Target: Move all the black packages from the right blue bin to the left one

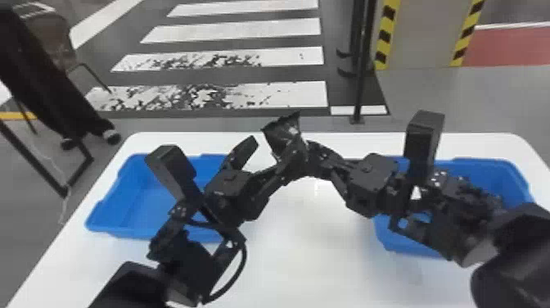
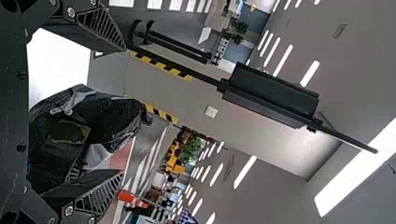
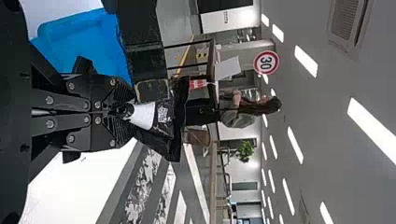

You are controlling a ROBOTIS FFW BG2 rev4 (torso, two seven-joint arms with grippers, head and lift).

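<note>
Apparently mid-handover, the black package point(image 1: 281, 133) is pinched by the right gripper point(image 3: 123, 110) and sits between the spread fingers of the left gripper point(image 2: 123, 110). Dropping it into the left bin point(image 1: 135, 204), below and beside the left gripper, remains; what the right bin point(image 1: 487, 172), behind the right gripper, holds I can't tell.
</note>
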